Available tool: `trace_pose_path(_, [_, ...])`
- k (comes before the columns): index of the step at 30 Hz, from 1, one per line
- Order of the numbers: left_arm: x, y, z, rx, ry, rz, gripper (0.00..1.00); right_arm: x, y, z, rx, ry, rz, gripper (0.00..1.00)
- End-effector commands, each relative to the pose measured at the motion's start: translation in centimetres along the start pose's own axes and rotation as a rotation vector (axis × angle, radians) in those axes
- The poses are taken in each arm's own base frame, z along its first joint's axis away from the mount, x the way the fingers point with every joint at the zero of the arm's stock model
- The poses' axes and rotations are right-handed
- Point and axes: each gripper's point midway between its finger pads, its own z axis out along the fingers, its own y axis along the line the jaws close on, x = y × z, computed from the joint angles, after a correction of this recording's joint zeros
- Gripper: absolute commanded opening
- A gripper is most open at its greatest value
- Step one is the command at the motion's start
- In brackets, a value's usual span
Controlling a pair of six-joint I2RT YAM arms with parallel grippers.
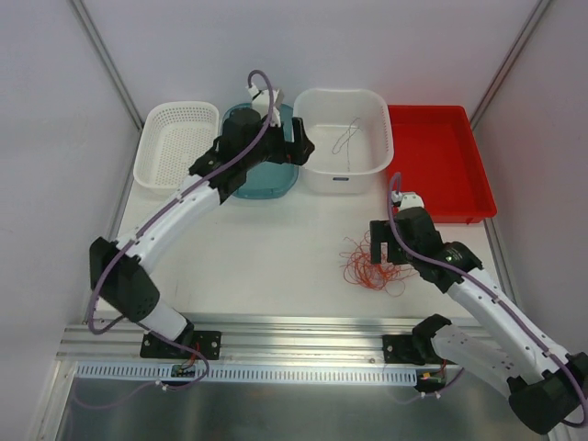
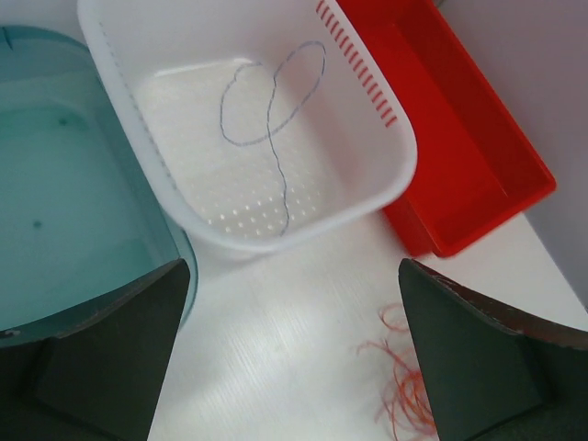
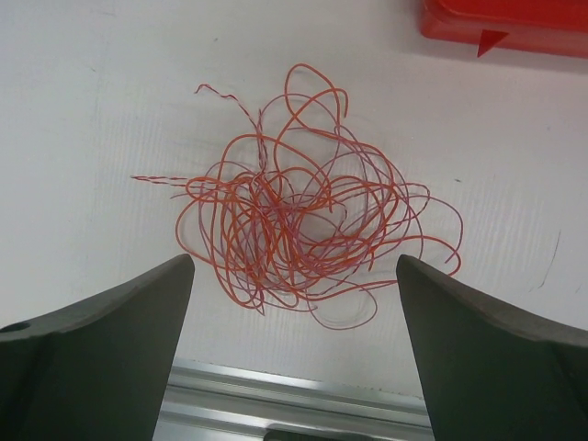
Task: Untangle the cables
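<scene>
White tabletop point(image 1: 276, 257) inside a pale-walled booth, aluminium rail point(image 1: 303, 335) along the near edge. Four containers sit in a row at the far side. From left they are a white lattice basket point(image 1: 175, 142), a teal see-through bin point(image 1: 266, 179), a white tub point(image 1: 344, 170) and a red tray point(image 1: 439, 161).

Left arm reaches far forward. Left end effector point(image 2: 292, 268) hangs above the left rim of the white tub, next to the teal bin. Its fingers are spread wide with nothing between them. One grey cable point(image 2: 276, 138) lies alone on the perforated floor of the tub, looped twice with a tail running toward the near wall.

Red-orange tangle of cables point(image 3: 294, 220) lies on the tabletop near the right arm, in front of the red tray and apart from it. It is a loose knot of many loops with a few paler, purplish strands mixed in. Two twisted ends stick out on its left in the wrist view.

Right end effector point(image 3: 294, 265) hovers over the tangle, fingers wide apart and gripping nothing. Cannot tell from above whether a fingertip touches any strand.
</scene>
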Motion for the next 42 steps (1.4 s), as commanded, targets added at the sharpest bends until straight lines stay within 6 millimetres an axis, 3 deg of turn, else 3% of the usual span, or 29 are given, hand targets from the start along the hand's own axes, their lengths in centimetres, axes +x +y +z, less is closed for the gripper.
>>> trace_pose_path(1, [2.5,-1.3,-3.6,0.04,0.032,-0.083,0.99,0.2,0.0,0.8,0.015,0.02,0.098,0.97])
trace_pose_path(2, [3.5,-1.4,-4.2,0.047,0.052,-0.112,0.99,0.6,-0.1,1.2,0.02,0.031,0.116,0.97])
trace_pose_path(4, [8.0,-0.7,-5.7,0.042,0.138,-0.137,0.99,1.4,-0.6,2.3,0.046,0.049,0.177,0.98])
trace_pose_path(5, [8.2,-0.8,-6.8,0.047,0.137,-0.145,0.99,1.4,-0.6,2.7,0.043,0.045,0.2,0.98])
trace_pose_path(10, [13.9,0.2,-9.3,0.038,0.25,-0.172,0.99,3.5,-0.2,6.0,0.043,0.127,0.263,0.99])
trace_pose_path(11, [15.7,0.5,-9.7,0.037,0.291,-0.178,0.99,3.3,0.4,6.6,0.017,0.121,0.278,0.96])
trace_pose_path(13, [16.8,0.5,-10.4,0.039,0.313,-0.195,0.99,3.6,1.3,7.5,-0.015,0.134,0.296,0.93])
trace_pose_path(14, [18.0,0.8,-10.7,0.033,0.338,-0.204,0.99,3.5,2.6,8.2,-0.071,0.142,0.295,0.89])
trace_pose_path(16, [18.6,0.7,-11.3,0.04,0.348,-0.221,0.99,3.1,4.3,8.5,-0.131,0.144,0.277,0.86])
trace_pose_path(19, [19.9,1.6,-11.8,0.002,0.36,-0.235,0.99,2.1,8.7,8.6,-0.245,0.142,0.178,0.84])
trace_pose_path(20, [20.5,1.8,-11.9,-0.006,0.373,-0.236,0.99,1.7,11.5,8.5,-0.33,0.169,0.137,0.84])
trace_pose_path(24, [21.6,1.3,-11.9,0.011,0.411,-0.261,0.99,0.7,14.9,7.7,-0.413,0.172,0.023,0.84])
trace_pose_path(28, [21.9,1.4,-11.7,0.004,0.421,-0.254,0.99,-0.9,14.2,6.8,-0.378,0.111,0.02,0.84])
trace_pose_path(33, [21.5,0.7,-10.5,0.025,0.436,-0.237,0.98,-1.8,11.3,5.8,-0.257,0.035,0.065,0.84])
trace_pose_path(37, [21.0,-0.8,-9.0,0.071,0.46,-0.232,0.96,-1.7,8.3,5.7,-0.161,0.016,0.225,0.72])
trace_pose_path(42, [22.4,-2.6,-7.0,0.096,0.538,-0.218,0.89,-0.3,7.5,6.4,-0.196,0.036,0.416,0.62])
